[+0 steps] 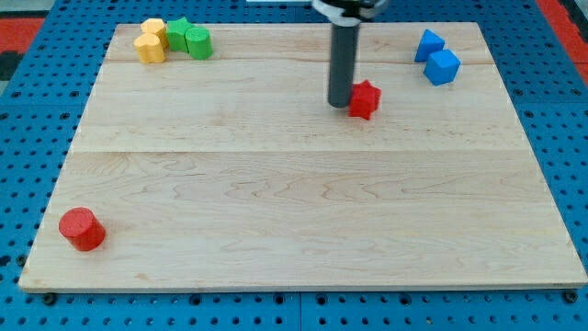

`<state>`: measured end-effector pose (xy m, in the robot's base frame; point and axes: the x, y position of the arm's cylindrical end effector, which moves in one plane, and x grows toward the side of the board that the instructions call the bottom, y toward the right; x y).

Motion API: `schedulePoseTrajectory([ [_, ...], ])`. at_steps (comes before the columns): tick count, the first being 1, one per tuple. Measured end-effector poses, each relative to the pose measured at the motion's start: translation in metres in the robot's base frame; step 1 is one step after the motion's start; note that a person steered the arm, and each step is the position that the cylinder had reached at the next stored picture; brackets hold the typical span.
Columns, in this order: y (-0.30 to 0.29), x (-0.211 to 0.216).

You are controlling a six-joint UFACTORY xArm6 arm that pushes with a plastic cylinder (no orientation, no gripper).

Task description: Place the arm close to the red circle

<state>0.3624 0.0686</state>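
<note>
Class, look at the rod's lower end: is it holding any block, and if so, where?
Nothing is held. My tip only rests on the board, close beside the red star-shaped block, on its view-left side.

A plain, dark grey cylindrical rod [343, 64], smooth and unmarked, hangs from a black-and-white mount [346, 7]; my tip [341, 104] ends flat.

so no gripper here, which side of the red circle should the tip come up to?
Its upper-right curved side. The red circle sits at the board's bottom-left corner; my tip is beside the red star, up right. No corners on the circle, so that direct approach probably works.
</note>
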Motion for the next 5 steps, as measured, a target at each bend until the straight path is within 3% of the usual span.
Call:
schedulePoseTrajectory([
  [3,0.032,0.004],
  [4,0.028,0.062],
  [5,-0.001,0.161],
])
